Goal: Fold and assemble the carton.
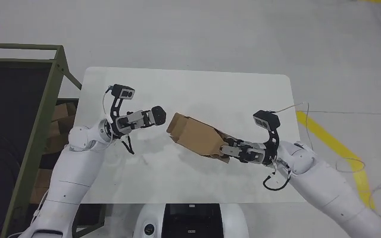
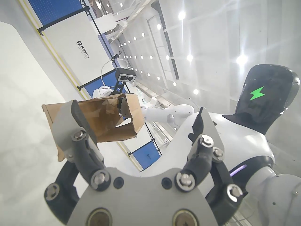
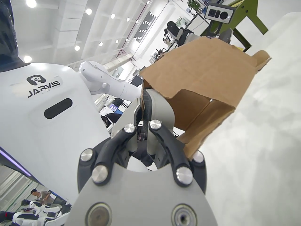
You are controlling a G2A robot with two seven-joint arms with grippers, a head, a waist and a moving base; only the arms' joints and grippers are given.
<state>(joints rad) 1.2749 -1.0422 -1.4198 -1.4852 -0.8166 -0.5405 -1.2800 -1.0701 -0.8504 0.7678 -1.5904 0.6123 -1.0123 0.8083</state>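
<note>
Carton place: the carton (image 1: pixel 193 134) sits mid-frame in the top view, over the white counter (image 1: pixel 238 89). It hangs clear of the counter.
Long axis: it runs from upper left to lower right of the top view.
Facing: one end points up-left at the left jaws. The flapped end points down-right into the right jaws. In the left wrist view the near end of the carton (image 2: pixel 103 118) looks open, and the inside of the tube shows.
Right jaws: clenched on one thin wall edge of the carton (image 3: pixel 200 71), with the fingers (image 3: pixel 162 111) pinched together.
Left jaws: released and gripping nothing. The fingers (image 2: pixel 78 121) are spread wide, just beside the up-left end.
Risk, slip: a one-edge pinch probably lets the carton pivot or slide out if it is pushed.
Risk, collapse: a push along the axis from the left could skew the tube flat, since both ends look unfolded.
Risk, tear: the cardboard looks worn, with ragged edges. A flap may crease or rip at the pinch.
</note>
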